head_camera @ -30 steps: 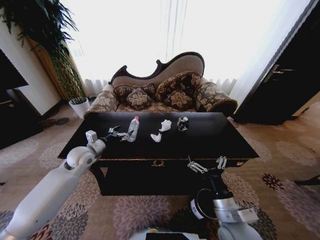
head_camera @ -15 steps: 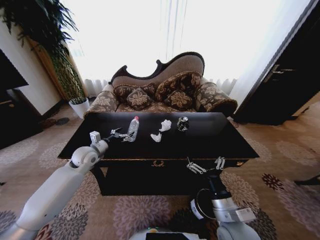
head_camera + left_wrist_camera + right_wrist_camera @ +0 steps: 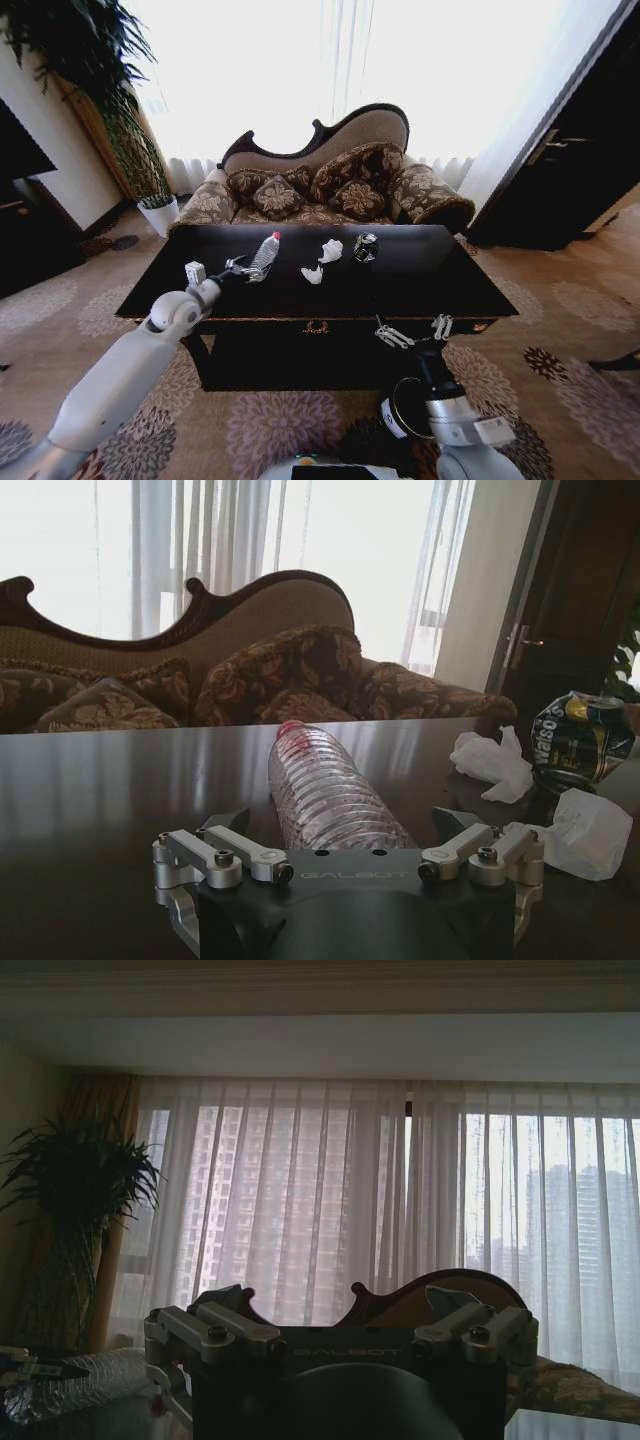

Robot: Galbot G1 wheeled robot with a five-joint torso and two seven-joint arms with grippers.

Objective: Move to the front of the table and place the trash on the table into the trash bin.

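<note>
On the glossy black table (image 3: 420,275) lie the trash pieces: a clear bottle (image 3: 264,254) with a red cap, two white paper scraps (image 3: 330,250) (image 3: 313,274) and a dark can (image 3: 365,247). My left gripper (image 3: 240,268) is open at the bottle's base. In the left wrist view the bottle (image 3: 325,795) lies between the spread jaws of the left gripper (image 3: 340,825), with the can (image 3: 583,738) and paper (image 3: 490,765) off to one side. My right gripper (image 3: 412,331) is open, in front of the table's front edge. The trash bin (image 3: 398,412) stands on the floor, partly behind my right arm.
A patterned sofa (image 3: 330,190) with cushions stands behind the table. A tall plant in a white pot (image 3: 158,212) is at the back left. A dark door (image 3: 570,170) is on the right. Floral carpet (image 3: 560,330) surrounds the table.
My left gripper has crept forward along the table toward the bottle, so its jaws now flank the bottle's base. The right arm has stayed in place.
</note>
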